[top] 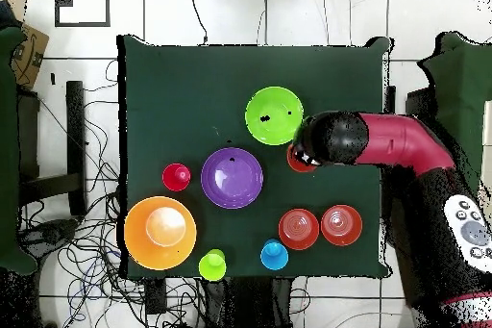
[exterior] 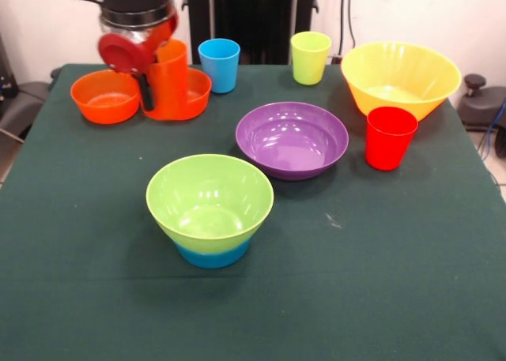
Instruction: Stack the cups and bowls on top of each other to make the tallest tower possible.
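- Tower [exterior: 209, 211]: lime green bowl nested on blue bowl [exterior: 212, 256], table front-centre.
- Gripper [exterior: 150, 80] clamps the orange cup [exterior: 169, 78] (lifted, close beside the tower).
- Risk: off-centre placement may tip the cup inside the bowl.

Front view: the arm [exterior: 130, 5] is cut off by the top edge. The orange cup [exterior: 170, 77] hides part of the orange bowl [exterior: 199, 92] behind it, and I cannot tell how the gripper [exterior: 160, 88] stands at the cup. Only the base of the blue bowl [exterior: 213, 256] shows beneath the lime green bowl [exterior: 209, 195]. Overhead view: the arm covers all but a sliver of the cup, and I cannot see the blue bowl at all.
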Action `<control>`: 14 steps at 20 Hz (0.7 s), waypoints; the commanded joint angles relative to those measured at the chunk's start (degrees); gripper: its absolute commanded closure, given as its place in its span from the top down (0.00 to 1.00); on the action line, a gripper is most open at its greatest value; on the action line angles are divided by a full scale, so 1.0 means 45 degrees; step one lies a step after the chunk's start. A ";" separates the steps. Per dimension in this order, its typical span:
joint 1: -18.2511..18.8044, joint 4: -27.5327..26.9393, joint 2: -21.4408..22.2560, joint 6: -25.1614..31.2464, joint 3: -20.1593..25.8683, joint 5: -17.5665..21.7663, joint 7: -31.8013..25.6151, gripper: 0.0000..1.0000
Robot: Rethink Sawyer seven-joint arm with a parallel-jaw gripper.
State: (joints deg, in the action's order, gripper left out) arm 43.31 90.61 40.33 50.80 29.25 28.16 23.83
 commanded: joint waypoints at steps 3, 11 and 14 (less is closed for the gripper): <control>-0.0866 0.0972 -0.0324 -0.1660 -0.0469 -0.0272 0.3444 0.00; -0.1103 0.1452 -0.0164 -0.2398 -0.0751 -0.0463 0.3991 0.00; -0.1259 0.1467 -0.0070 -0.2489 -0.0871 -0.0480 0.4055 0.00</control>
State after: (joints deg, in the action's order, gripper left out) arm 40.45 94.12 40.40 43.11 28.22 26.43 27.09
